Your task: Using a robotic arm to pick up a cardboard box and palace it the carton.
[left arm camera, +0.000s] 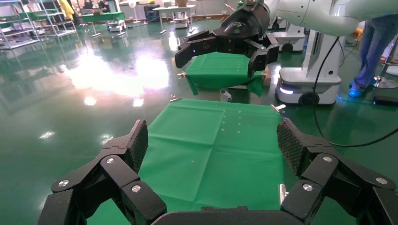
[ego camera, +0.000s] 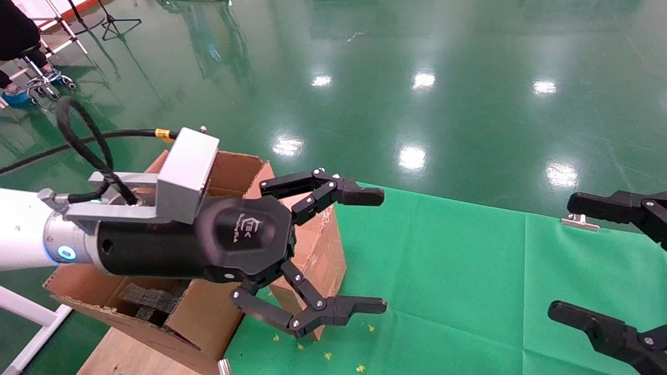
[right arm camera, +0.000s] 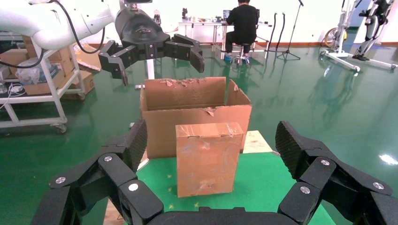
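The left gripper (ego camera: 378,250) hangs wide open and empty above the box (right arm camera: 207,158), which stands upright on the green cloth (ego camera: 469,271) just beside the carton (right arm camera: 187,110), while the right gripper (ego camera: 565,258), also spread wide, holds nothing at the cloth's right side.

Brown box (right arm camera: 205,157) with shiny clear tape; brown carton (right arm camera: 192,112) holding black foam (ego camera: 148,301); green cloth (ego camera: 469,291) speckled yellow; glossy green floor (ego camera: 417,62); white arm (ego camera: 21,229) with black left gripper (ego camera: 359,250).
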Controlling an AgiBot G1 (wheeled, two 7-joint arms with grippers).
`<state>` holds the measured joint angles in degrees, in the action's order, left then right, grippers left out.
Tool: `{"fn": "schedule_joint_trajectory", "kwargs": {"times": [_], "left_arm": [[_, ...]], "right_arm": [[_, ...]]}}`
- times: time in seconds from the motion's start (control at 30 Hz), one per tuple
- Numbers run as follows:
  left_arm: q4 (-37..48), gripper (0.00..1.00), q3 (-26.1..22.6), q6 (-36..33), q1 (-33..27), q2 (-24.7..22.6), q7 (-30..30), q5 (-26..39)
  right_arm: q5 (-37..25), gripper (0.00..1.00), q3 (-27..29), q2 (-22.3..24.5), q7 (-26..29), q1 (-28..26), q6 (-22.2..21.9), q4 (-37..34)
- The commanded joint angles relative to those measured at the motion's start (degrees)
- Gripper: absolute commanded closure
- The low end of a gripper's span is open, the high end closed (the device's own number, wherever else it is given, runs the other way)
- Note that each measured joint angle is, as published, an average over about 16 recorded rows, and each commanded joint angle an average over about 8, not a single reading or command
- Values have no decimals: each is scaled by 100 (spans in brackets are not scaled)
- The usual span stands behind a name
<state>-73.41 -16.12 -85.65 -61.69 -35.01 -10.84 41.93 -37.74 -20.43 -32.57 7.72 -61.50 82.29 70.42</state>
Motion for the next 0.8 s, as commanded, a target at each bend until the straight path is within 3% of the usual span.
{"fn": "schedule_joint_trajectory", "kwargs": {"times": [0.03,0.47,0.5,0.73,0.8], "left_arm": [[0,0,0,0,0,0,0,0],[0,0,0,0,0,0,0,0],[0,0,0,0,0,0,0,0],[0,0,0,0,0,0,0,0],[0,0,0,0,0,0,0,0]], "right_arm": [[0,0,0,0,0,0,0,0],[0,0,0,0,0,0,0,0],[0,7,0,0,0,0,0,0],[0,95,0,0,0,0,0,0],[0,100,0,0,0,0,0,0]]}}
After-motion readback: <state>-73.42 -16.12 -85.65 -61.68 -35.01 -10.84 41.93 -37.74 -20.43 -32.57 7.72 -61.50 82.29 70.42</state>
